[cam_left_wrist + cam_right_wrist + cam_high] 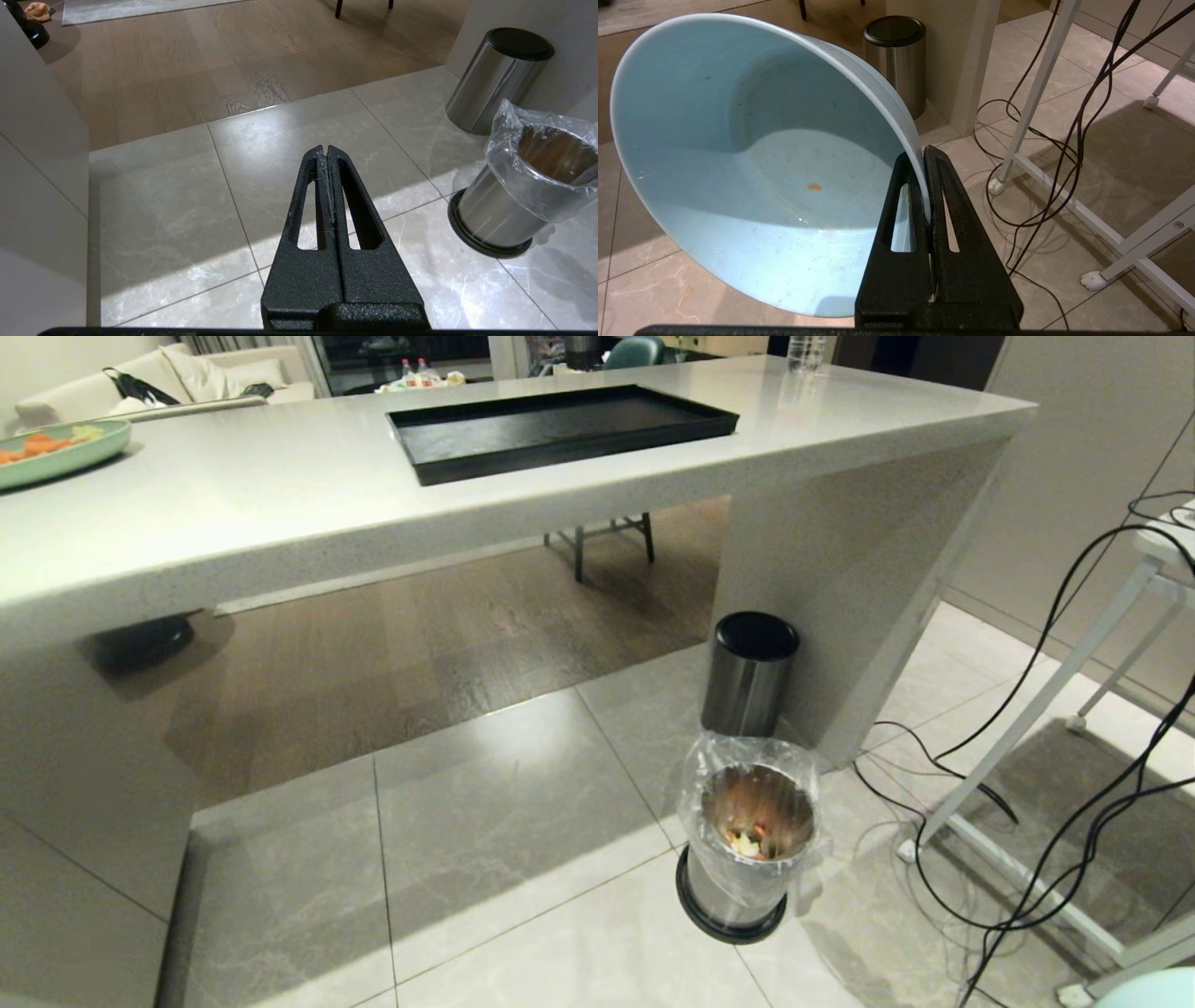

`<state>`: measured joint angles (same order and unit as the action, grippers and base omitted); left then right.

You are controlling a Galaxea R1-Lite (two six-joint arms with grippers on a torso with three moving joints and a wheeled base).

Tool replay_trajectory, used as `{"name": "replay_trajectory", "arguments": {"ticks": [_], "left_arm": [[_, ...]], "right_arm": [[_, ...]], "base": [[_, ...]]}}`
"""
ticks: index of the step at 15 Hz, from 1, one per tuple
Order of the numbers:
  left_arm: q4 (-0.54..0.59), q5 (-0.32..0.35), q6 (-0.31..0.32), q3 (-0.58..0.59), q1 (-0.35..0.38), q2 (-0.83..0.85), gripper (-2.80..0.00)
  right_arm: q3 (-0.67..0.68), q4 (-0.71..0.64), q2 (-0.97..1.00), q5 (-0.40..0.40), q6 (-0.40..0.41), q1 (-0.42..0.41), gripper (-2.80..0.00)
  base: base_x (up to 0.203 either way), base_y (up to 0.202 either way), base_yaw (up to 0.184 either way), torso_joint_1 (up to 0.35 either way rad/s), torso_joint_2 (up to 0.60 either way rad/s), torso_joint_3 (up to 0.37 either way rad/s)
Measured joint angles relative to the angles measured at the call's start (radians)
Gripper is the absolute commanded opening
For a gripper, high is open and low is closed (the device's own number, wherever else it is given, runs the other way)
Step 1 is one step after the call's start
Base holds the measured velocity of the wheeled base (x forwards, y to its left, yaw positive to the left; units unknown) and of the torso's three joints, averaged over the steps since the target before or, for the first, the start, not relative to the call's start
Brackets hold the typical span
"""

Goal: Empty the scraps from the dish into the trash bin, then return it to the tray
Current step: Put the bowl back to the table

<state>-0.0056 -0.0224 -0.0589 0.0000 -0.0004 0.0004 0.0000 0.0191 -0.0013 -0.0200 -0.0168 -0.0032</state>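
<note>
The right gripper pinches the blue bowl's rim; the bowl holds only specks. Scraps, seemingly, lie in the bin. The left gripper is closed, empty. The tray sits on the counter.

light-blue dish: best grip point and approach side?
The rim wall. The dish is deep and thin-walled, so one finger goes inside, one outside, coming over the rim edge. The right gripper holds it exactly so, shut on the rim, bowl tilted and emptied.

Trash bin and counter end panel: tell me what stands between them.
The steel cylinder with black lid stands there, right behind the trash bin and against the counter, in the head view.
</note>
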Motion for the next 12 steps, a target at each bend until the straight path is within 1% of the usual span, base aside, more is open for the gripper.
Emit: {"name": "replay_trajectory", "arguments": {"ticks": [9,12], "left_arm": [[0.000,0.000,0.001,0.000,0.000,0.000,-2.80],[0.000,0.000,0.001,0.000,-0.001,0.000,-2.80]], "right_arm": [[0.000,-0.001,0.000,-0.001,-0.002,0.000,-2.80],[0.000,-0.001,0.000,-0.001,-0.002,-0.001,-2.80]], "base": [[0.000,-0.002,0.005,0.000,0.00,0.000],[-0.001,-0.006,0.153,0.008,0.00,0.002]]}}
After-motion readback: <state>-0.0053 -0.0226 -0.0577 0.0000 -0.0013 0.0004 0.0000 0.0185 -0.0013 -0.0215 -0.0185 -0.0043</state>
